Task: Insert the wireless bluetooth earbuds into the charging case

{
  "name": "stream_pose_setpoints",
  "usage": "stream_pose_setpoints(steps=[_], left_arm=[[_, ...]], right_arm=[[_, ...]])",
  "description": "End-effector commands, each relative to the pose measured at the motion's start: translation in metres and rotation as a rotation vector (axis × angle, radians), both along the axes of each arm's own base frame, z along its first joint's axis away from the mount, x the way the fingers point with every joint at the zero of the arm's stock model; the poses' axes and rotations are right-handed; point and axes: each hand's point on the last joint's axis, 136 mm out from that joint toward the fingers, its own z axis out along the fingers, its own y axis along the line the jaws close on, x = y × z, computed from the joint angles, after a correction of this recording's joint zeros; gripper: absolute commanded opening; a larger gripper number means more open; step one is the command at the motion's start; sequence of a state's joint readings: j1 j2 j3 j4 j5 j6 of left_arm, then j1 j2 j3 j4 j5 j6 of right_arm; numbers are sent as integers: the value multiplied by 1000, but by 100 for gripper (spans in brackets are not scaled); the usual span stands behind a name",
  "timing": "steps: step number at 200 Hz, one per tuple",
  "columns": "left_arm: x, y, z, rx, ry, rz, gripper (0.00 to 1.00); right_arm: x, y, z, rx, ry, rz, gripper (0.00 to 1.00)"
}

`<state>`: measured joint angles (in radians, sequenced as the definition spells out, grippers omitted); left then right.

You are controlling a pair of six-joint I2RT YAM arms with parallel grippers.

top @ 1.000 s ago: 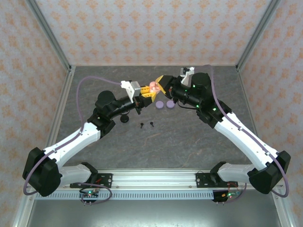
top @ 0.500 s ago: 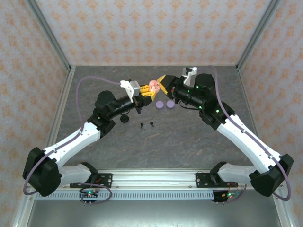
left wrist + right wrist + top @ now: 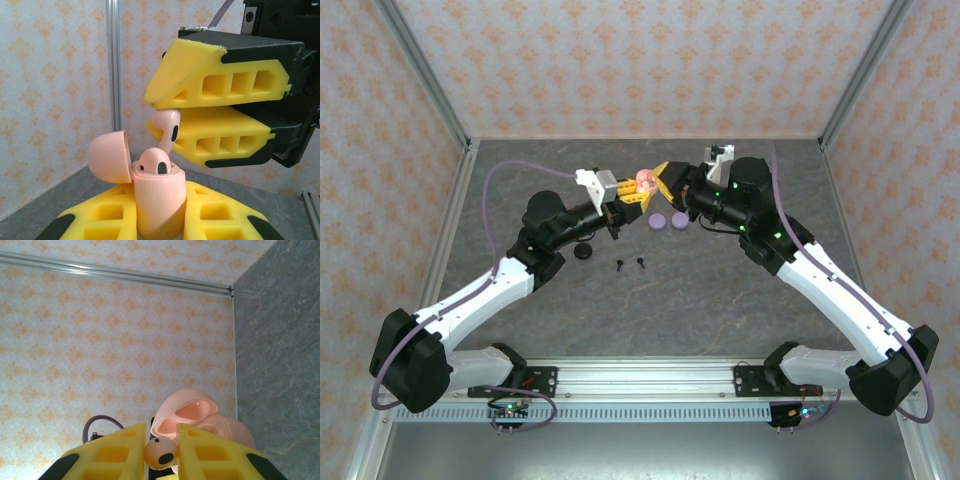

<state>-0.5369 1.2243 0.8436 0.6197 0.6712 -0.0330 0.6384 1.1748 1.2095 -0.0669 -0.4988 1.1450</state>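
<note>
pink case (image 3: 159, 200): upright, lid open | pink earbud (image 3: 167, 131): just above it

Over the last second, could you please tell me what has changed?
The right arm swung slightly outward, re-angling the right gripper, shut on the pink earbud, at the open pink case. The left gripper kept holding that case; the purple cases stayed put.

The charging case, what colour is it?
Pink; the charging case shows best in the left wrist view.
</note>
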Motion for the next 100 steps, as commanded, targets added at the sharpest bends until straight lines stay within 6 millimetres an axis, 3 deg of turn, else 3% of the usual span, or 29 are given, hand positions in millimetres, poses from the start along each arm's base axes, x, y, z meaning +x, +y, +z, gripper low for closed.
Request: stream_pose_setpoints(steps=[1,47,100], left_arm=[[-7,1,36,-54,-102,0,0],[-7,1,35,-51,-104,-1,0],[-10,2,38,-55,-111,-5,0]], right_arm=[[-5,0,4,29,6,23,20],[-6,2,3,35,15,34,20],[-2,2,-14,6,58,20,20]])
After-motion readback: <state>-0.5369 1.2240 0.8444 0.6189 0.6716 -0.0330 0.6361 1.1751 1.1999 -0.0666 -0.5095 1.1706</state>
